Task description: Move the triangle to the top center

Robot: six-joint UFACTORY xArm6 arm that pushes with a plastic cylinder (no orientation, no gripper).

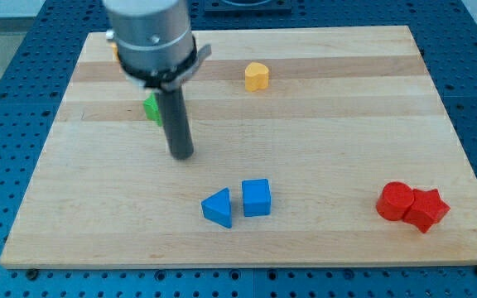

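Observation:
A blue triangle block (218, 207) lies near the view's bottom centre on the wooden board (321, 124). A blue cube (256, 198) sits just to its right, almost touching it. My tip (181, 154) is above and to the left of the triangle, apart from it. A green block (151, 108) is partly hidden behind the rod. A yellow block (257, 76) sits near the view's top centre.
A red round block (396, 200) and a red star block (427, 209) touch each other at the view's bottom right. A sliver of an orange block (115, 51) shows at the top left behind the arm's body. The board's edges border a blue perforated table.

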